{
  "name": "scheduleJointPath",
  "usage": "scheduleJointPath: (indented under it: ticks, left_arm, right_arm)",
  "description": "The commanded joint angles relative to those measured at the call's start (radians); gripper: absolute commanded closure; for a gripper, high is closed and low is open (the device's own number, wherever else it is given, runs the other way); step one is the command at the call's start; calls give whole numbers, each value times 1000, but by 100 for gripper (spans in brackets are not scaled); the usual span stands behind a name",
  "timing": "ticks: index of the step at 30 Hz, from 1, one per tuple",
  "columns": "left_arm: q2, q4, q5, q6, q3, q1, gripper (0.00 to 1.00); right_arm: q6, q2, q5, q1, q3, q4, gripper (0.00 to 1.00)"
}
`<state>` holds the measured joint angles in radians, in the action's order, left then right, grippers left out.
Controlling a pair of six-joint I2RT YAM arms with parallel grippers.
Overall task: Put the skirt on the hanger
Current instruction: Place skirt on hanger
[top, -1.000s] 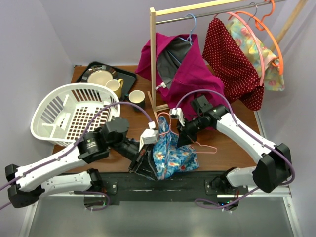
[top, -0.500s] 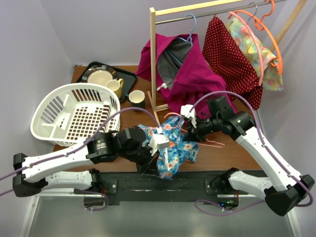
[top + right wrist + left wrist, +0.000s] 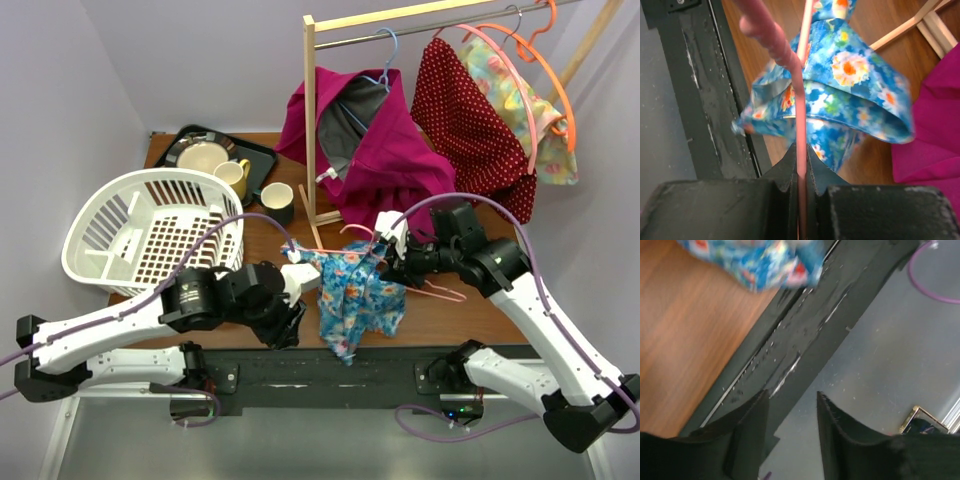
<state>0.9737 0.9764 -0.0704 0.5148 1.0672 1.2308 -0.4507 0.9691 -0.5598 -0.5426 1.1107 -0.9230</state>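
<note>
My right gripper [image 3: 800,156] is clamped on the pink hanger [image 3: 801,110], apparently to hold it up. The skirt [image 3: 355,295] drapes over it at the centre of the top view. My left gripper [image 3: 791,399] stands partly open at lower left, holding nothing.

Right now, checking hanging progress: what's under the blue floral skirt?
A pink hanger, clamped in the right pincer, pokes out beside the skirt, over the wooden table. From above, fabric covers the hanger's middle.
</note>
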Motion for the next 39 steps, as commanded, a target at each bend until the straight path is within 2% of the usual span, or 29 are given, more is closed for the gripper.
scheduleJointPath:
  ticks: [1,2,4,5,7,8,10,11,12,14,15,19,24,32,39]
  left_arm:
    - [-39,-7,14,64,0,1,49]
    - [-55,-84,5,64,8,1,42]
    - [-91,-187,-8,64,5,3,38]
    - [-98,-317,-12,65,-9,4,33]
    - [-74,-436,10,61,-45,25,31]
    - [-55,-531,33,51,-52,42,29]
    - [26,-599,189,10,-33,123,28]
    - [54,-613,258,-5,-24,157,28]
    - [81,-623,396,-33,-16,218,27]
    - [161,-643,525,-45,3,262,25]
    - [187,-654,634,-55,4,288,25]
    - [319,-651,811,-49,22,302,22]
    - [385,-555,1001,14,59,305,22]
    - [422,-556,1049,5,53,306,20]
    - [448,-608,1020,-12,25,291,21]
  right_arm:
    - [53,5,-8,1,22,84,100]
    - [58,6,-12,0,17,88,100]
    - [73,11,-15,1,8,98,100]
    - [81,13,-20,0,8,99,100]
    - [116,22,-25,1,18,113,100]
    - [131,32,-22,1,23,116,100]
    - [179,40,-12,1,40,122,100]
    - [193,46,-6,1,46,124,100]
    - [217,49,-2,0,52,119,100]
    - [237,54,5,1,63,112,100]
    - [254,54,5,0,64,108,100]
    - [291,45,0,1,58,116,100]
    - [305,45,-18,1,58,116,100]
    - [317,52,-49,13,67,118,100]
    - [322,60,-72,24,84,104,100]
